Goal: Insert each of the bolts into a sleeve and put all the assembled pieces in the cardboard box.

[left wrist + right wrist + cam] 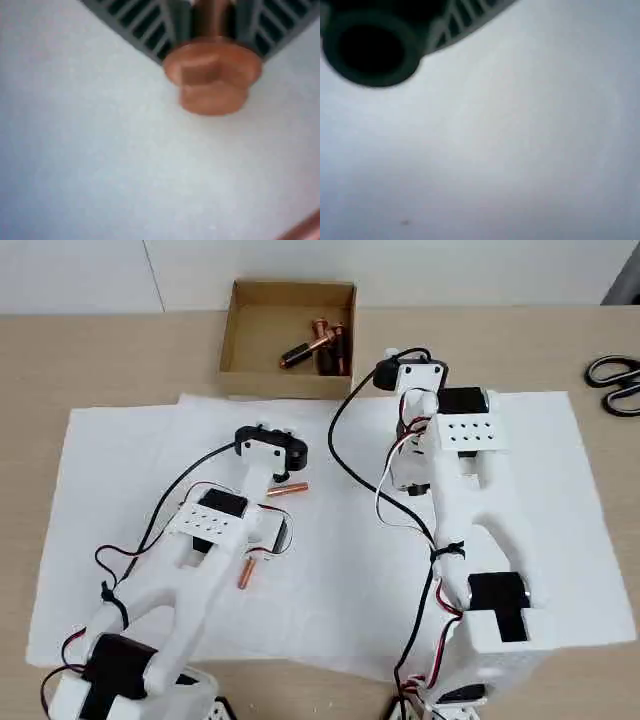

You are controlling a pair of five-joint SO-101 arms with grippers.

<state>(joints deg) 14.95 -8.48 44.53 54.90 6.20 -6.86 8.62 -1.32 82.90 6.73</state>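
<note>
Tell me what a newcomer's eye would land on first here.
Most striking is the copper bolt clamped head-out in the left gripper over the white paper. Next comes the black sleeve held in the right gripper, near the cardboard box at the table's far side, which already holds assembled pieces. Two loose bolts lie on the paper by the left arm.
</note>
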